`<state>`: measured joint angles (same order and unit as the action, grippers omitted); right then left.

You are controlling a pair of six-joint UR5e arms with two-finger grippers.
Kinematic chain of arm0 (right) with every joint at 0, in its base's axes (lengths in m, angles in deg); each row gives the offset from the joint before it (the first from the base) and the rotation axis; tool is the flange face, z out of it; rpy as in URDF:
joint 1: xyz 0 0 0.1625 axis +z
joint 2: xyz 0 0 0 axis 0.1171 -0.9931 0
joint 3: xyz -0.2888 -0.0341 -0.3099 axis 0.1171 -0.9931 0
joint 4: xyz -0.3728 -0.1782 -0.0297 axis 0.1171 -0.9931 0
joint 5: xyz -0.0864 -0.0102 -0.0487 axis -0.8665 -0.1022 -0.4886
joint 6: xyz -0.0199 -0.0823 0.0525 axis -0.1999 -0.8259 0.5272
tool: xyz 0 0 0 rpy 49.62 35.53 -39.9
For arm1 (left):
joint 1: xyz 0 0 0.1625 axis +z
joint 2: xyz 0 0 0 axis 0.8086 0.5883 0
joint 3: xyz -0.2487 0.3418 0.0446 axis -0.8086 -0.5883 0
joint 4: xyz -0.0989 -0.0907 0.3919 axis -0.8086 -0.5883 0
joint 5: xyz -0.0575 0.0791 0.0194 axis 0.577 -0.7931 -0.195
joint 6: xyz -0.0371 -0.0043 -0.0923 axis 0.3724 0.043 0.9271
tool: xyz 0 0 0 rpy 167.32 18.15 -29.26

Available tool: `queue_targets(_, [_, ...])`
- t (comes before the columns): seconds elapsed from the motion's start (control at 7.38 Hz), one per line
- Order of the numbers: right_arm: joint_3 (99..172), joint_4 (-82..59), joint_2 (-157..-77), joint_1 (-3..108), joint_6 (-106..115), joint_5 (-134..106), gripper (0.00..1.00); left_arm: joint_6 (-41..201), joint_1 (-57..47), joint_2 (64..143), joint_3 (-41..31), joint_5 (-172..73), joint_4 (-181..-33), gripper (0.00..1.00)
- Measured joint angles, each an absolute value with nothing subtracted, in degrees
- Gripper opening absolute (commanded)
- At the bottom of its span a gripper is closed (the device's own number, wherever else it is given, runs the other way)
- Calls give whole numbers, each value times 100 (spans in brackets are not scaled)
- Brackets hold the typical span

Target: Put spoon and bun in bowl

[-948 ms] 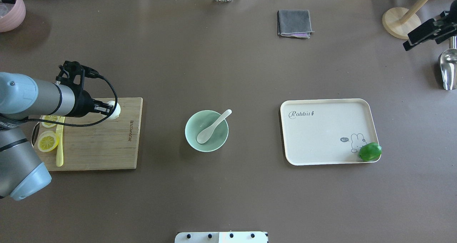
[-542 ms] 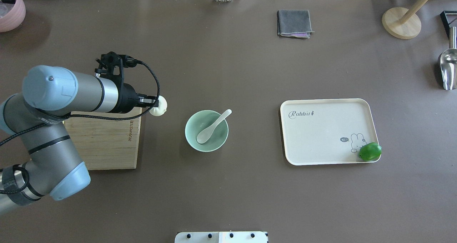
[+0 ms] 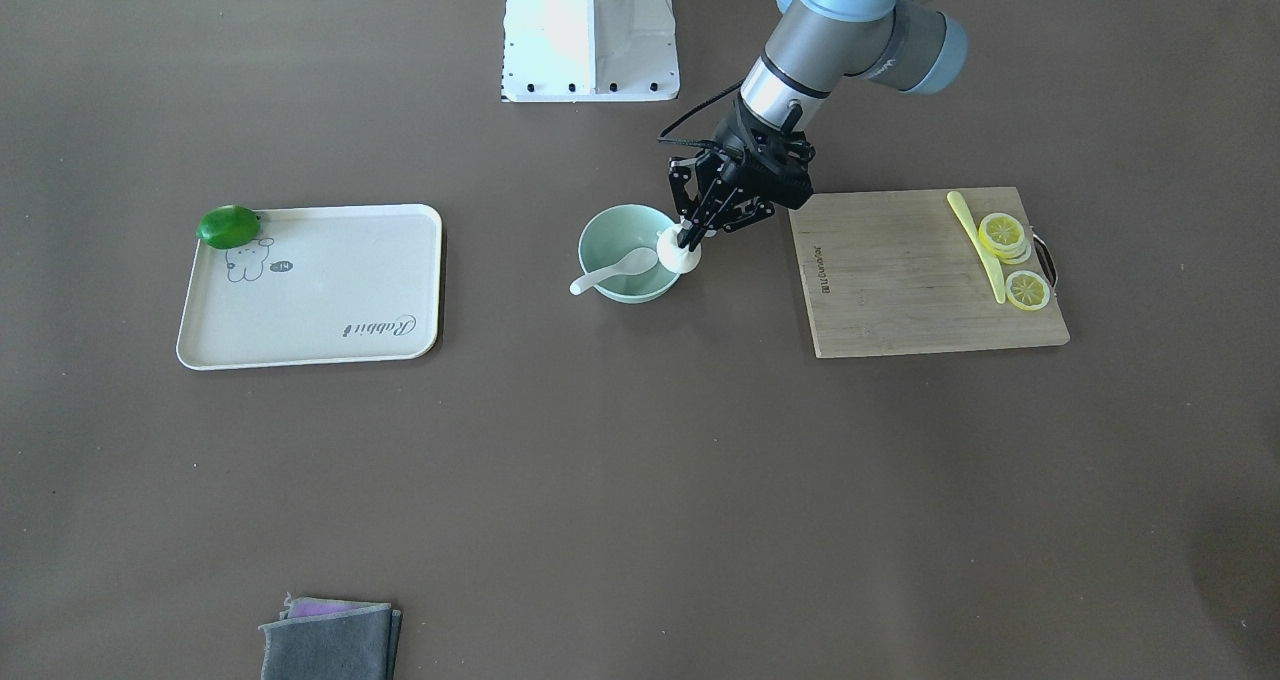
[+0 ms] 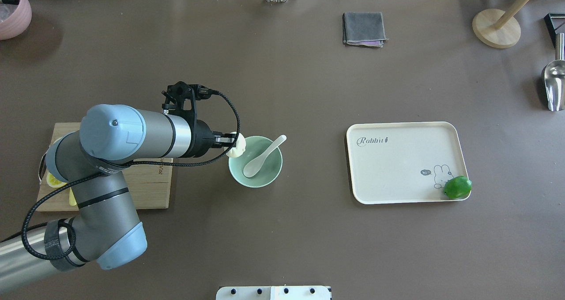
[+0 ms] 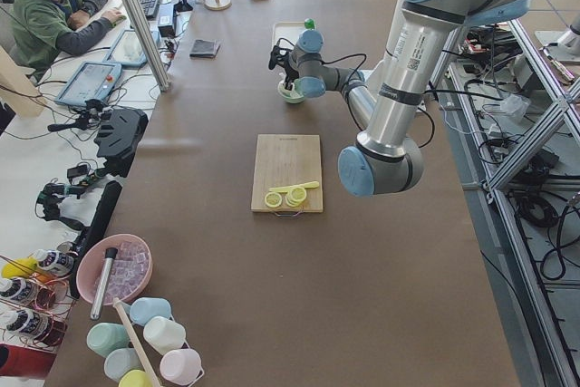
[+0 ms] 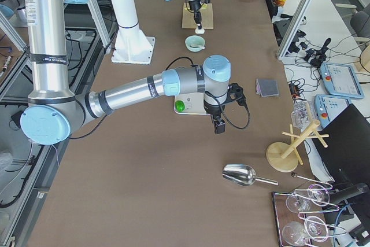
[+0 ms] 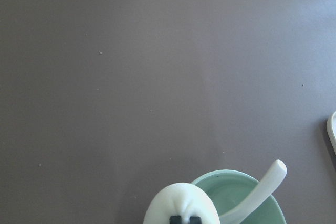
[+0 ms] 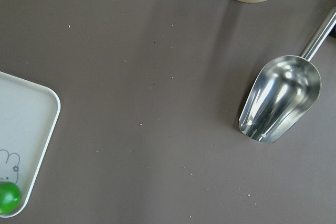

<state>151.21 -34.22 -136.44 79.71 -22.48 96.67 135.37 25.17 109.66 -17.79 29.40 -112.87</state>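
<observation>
Pinching bun above bowl rim; left claw closed

bun: plain white
spoon: glossy white
bowl: pale mint green, no pattern
left claw: black
desk: dull brown
tray: cream, with a grey rabbit drawing and grey "Rabbit" lettering
lime: bright green
cutting board: light wood, straight grain
lemon slices: yellow rims, paler segmented centres
knife: pale yellow
cloth: dark grey, purple at one edge
scoop: mirror silver
</observation>
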Motion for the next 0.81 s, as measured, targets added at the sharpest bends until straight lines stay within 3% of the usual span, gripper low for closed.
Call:
queue_targets(0.14, [15124,-3425,-13668,7977,-2228,9643,100,13691,2623,11045,-1771,2908,-11289,97])
queue_targets(0.54, [15138,-3411,-13900,8076,-1922,9423,100,13722,2772,11030,-1745,2425,-11195,99])
queue_targets(0.81, [15147,-3402,-14169,8107,-1859,9331,100,13033,2455,10938,-2024,2785,-10264,99])
